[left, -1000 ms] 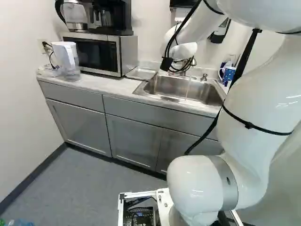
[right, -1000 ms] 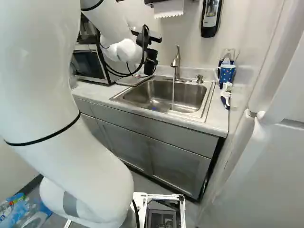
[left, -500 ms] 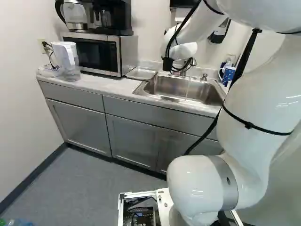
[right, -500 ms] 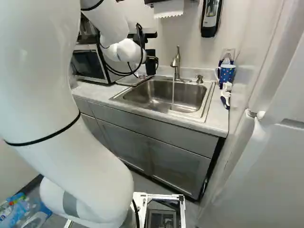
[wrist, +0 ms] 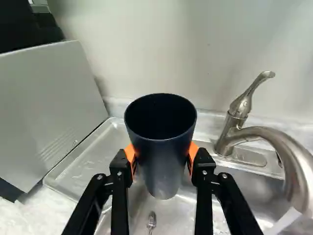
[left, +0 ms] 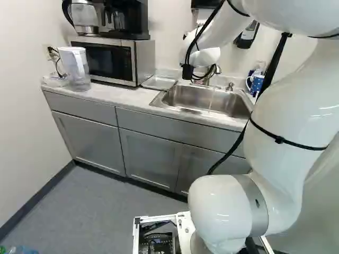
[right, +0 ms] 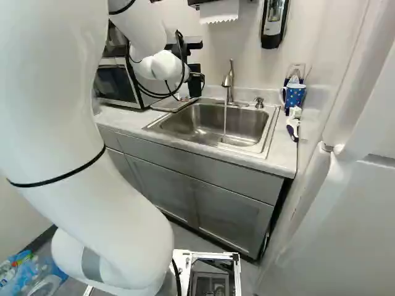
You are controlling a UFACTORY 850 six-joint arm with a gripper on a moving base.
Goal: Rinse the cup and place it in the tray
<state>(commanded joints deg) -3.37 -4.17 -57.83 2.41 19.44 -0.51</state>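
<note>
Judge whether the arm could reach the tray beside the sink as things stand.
Likely yes: its gripper, holding the dark cup, hangs near the tray; the faucet stands on the cup's other side, apparently out of the way.

bright, diffuse room light in both base views, with small glints on the white arm (left: 294, 106) and a dark shadow beneath the cabinets (left: 151, 159). wrist view: glare on the faucet (wrist: 288, 152) and tray (wrist: 90, 161); cup (wrist: 164, 166) interior nearly black.
</note>
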